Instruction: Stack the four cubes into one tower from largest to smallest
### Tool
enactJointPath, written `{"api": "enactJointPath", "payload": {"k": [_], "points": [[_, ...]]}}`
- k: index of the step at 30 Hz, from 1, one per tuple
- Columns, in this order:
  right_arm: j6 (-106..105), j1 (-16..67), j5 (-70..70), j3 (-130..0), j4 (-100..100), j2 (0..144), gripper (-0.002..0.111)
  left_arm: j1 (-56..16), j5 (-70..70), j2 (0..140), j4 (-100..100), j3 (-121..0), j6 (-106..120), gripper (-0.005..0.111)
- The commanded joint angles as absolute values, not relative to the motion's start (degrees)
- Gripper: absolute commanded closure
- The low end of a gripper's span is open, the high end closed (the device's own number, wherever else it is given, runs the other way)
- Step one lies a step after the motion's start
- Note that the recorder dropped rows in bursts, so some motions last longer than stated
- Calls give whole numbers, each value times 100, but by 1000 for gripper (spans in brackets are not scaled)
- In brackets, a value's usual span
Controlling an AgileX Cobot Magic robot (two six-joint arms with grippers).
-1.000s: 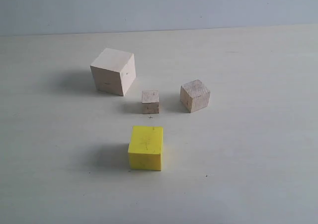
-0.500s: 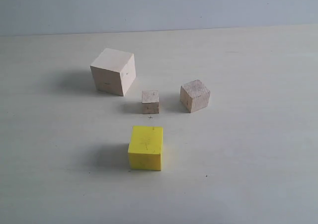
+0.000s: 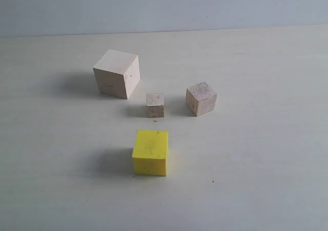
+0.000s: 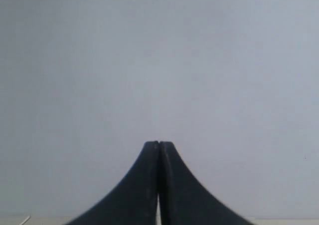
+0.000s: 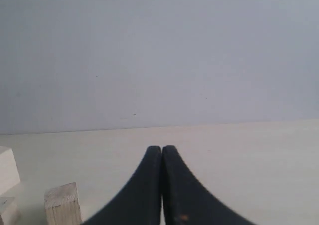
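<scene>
Four cubes stand apart on the pale table, none stacked. The large pale wood cube [image 3: 117, 74] is at the back left. The tiny wood cube [image 3: 155, 105] sits in the middle, with the medium wood cube [image 3: 201, 99] to its right. The yellow cube [image 3: 150, 152] is nearest the front. Neither gripper shows in the exterior view. My left gripper [image 4: 159, 144] is shut and empty, facing a blank wall. My right gripper [image 5: 162, 148] is shut and empty; the medium wood cube [image 5: 62, 203], part of the large cube [image 5: 7, 169] and the tiny cube's corner [image 5: 6, 208] lie off to its side.
The pale table [image 3: 266, 154] meets a grey-blue wall [image 3: 164, 8] at the back. A small dark speck [image 3: 213, 181] marks the tabletop to the right of the yellow cube.
</scene>
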State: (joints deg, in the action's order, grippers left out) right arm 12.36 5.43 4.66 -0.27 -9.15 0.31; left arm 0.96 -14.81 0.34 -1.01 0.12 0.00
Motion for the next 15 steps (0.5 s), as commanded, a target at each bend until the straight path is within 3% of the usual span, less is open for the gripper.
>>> {"api": "enactJointPath", "payload": {"k": [1,5,10,15], "points": [[1191,556,328,0,-942,0,108,102,-1697,0,-96,0,0,107],[1202,556,-677,0,-942,0,108,102,-1986,0,-96,0,-838,107],[1660,556,-3530,0,-160,0,108,102,-982,0,-417,-409,-1531,107],[1967,556,-1712,-972,-526,0,108,102,-361,688,-1019,-1571,-1544,107]]}}
